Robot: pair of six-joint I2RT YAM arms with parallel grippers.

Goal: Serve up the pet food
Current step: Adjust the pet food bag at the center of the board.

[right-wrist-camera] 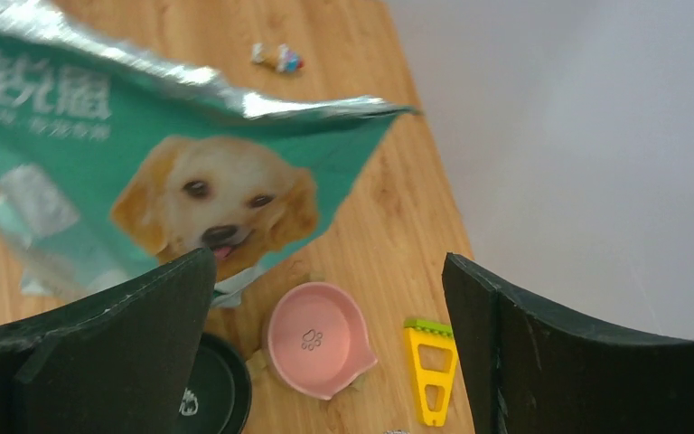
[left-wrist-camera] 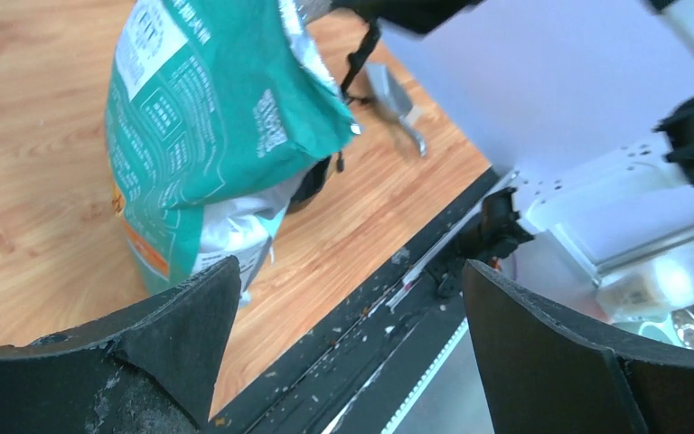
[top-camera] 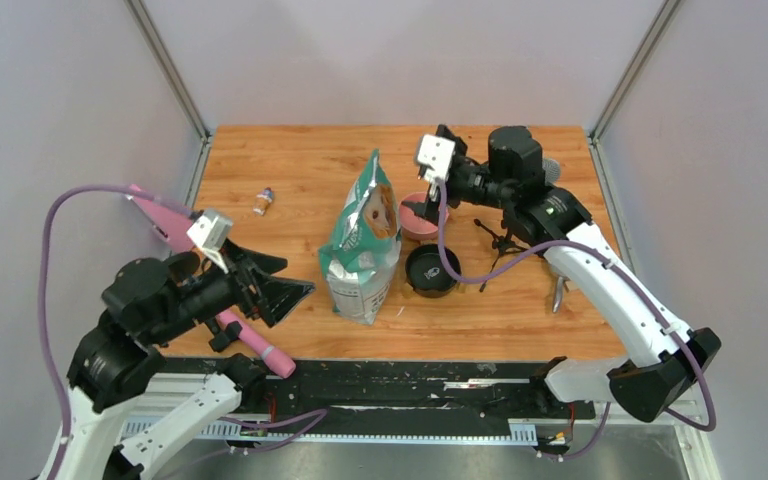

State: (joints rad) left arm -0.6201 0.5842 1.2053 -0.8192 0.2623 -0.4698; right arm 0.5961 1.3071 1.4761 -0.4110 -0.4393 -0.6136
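At the near left, the left claw [top-camera: 295, 278] is hanging high above the bench [top-camera: 480, 330] with its two black fingers [left-wrist-camera: 172, 344] spread wide and nothing between them. It is pointing toward the lower part of the bag [top-camera: 362, 245], close to it but apart from it. A long pink tool [top-camera: 250, 340] is lying slantwise under that arm, its near end reaching past the bench's front edge.

In the middle of the bench the teal-green and white bag is standing upright, its silver-lined top gaping open and the golden dog print facing right. The pet food itself is not showing in any view; whether it is sitting inside the bag cannot be told. Just right of the bag's foot a black bowl [top-camera: 432, 268] is resting on the wood. Further right, near the right arm's forearm, a grey scoop [top-camera: 558, 292] is lying flat on the bench, well apart from both bowls.

Behind the black bowl and just beside it, a pink bowl [top-camera: 422, 222] with a paw mark inside is sitting beside the bag's upper edge, and its inside is looking bare in the right wrist view. The right claw [top-camera: 418, 210] is hovering over it with fingers [right-wrist-camera: 99, 353] wide apart, gripping nothing. A yellow and green piece [right-wrist-camera: 429, 371] is lying just beside the pink bowl.

Farther back on the left, a small bottle [top-camera: 263, 200] is lying alone.
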